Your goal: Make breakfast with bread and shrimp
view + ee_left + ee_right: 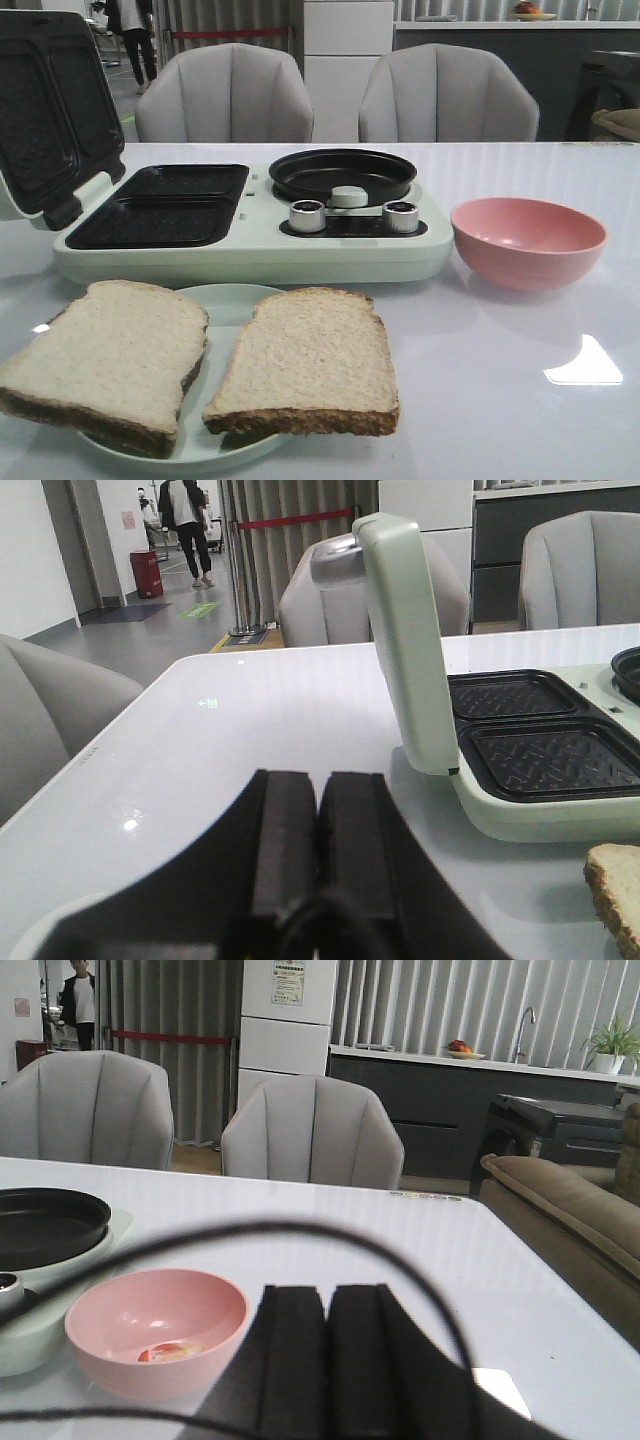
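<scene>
Table [520,420] white, glossy, carrying everything. Breakfast maker [250,255] pale green, lid [45,110] swung up and open, two dark sandwich plates [165,205] bare, round black pan [343,173] beside them. Nothing cooking yet; task judged at its start.

Bread [305,365]: two slices flat on a pale green plate [225,300], one edge showing just beyond and to the side of the left gripper [318,845]. Pink bowl [157,1328] just ahead of the right gripper [325,1345], slightly off to its side; shrimp [165,1352] lying in the bowl's bottom.

Left gripper closed, pads together, holding nothing. Right gripper likewise closed and empty.

Likely first step: bread onto a sandwich plate. Best done by opening wide, taking a slice by its crust edge, pinching lightly since crumb tears, laying it flat within one recess, clear of the raised lid. Shrimp small and slippery-looking; bowl wall will crowd any pick.

Hard to make out: shrimp count unclear, only a small pink-orange smear in the right wrist view; bowl interior looks empty from the front. Near slice cropped at frame edge. Cable loop crosses the right wrist view.
</scene>
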Robot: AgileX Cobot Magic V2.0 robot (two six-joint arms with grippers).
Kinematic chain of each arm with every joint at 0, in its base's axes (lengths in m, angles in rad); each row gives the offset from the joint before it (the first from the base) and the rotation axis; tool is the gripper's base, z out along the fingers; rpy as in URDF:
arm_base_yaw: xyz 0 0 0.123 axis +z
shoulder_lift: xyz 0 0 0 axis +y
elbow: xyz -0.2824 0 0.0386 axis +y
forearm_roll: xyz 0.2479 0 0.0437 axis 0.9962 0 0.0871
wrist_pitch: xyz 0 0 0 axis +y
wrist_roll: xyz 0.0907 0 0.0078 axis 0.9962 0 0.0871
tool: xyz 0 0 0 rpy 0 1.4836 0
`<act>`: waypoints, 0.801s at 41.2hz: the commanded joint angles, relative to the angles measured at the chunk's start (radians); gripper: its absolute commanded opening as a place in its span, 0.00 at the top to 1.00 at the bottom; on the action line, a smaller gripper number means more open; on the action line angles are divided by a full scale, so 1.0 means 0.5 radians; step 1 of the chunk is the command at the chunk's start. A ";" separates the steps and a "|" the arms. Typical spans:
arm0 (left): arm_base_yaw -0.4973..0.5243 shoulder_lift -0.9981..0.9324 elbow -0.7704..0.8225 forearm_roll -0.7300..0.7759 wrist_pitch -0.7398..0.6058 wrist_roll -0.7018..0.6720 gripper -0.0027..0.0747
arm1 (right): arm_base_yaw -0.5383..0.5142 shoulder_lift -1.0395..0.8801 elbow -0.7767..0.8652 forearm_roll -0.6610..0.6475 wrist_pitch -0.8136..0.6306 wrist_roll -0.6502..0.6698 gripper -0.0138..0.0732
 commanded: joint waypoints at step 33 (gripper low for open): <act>-0.004 -0.046 0.061 -0.018 -0.178 -0.010 0.84 | -0.004 -0.038 -0.011 0.005 -0.241 -0.018 0.87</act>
